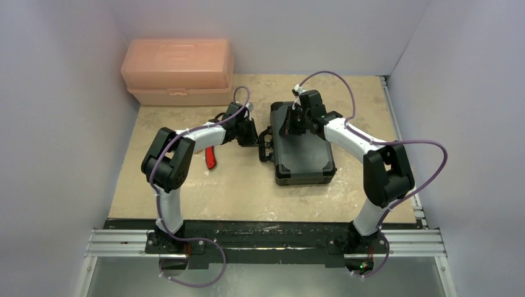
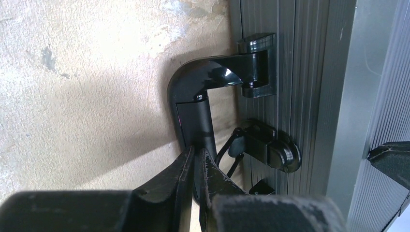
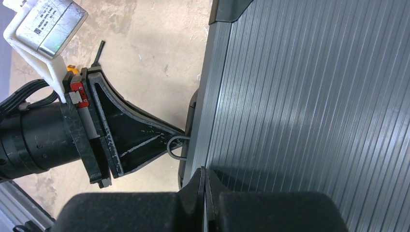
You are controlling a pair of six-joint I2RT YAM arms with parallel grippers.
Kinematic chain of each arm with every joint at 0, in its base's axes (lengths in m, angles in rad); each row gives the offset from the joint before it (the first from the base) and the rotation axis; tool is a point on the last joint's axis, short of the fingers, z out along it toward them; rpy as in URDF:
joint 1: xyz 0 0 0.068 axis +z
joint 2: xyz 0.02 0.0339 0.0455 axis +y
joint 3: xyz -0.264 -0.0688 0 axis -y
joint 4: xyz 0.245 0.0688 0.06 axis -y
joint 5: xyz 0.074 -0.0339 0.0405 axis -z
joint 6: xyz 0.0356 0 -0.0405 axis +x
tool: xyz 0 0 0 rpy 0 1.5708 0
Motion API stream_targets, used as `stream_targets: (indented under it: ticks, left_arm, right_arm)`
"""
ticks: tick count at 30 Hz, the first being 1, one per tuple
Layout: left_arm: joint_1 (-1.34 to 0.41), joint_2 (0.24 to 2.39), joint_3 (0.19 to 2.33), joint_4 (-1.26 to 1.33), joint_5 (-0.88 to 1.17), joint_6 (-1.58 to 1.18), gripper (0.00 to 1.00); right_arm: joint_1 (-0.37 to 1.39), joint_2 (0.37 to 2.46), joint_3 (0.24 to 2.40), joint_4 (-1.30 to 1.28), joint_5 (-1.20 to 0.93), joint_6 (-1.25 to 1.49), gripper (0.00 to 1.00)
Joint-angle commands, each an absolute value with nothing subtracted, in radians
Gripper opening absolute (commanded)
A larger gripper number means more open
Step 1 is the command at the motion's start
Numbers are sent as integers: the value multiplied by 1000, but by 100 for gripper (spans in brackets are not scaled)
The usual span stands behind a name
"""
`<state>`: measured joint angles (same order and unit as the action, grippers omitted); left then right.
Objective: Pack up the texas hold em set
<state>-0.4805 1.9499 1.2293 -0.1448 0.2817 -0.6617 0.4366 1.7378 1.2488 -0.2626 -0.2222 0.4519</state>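
1. White walls [image 1: 56, 93] close in a beige, mottled table [image 1: 235, 185] on three sides.
2. A peach plastic box [image 1: 177, 71] sits in the far left corner, against the back wall.
3. A red object [image 1: 210, 158] lies partly hidden under the left arm.
4. The black case [image 1: 306, 158] lies closed, right of the table's centre.
5. The left tool [image 2: 197, 159] is shut at the case's handle [image 2: 198, 92].
6. The right tool [image 3: 204, 176] is clenched with nothing between its fingers, its tips at the ribbed lid.
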Motion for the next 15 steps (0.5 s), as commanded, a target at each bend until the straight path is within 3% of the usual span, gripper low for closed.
stream_targets:
  ticks: [1,15]
  left_arm:
    - [-492,1939,1269,-129,290,-652,8]
    - [-521,1949,1324,-130,297,-652,8]
  right_arm:
    - [440,1782,1188,-390,-150,410,0]
    - [441,1784,1174,-382,-156,410,0]
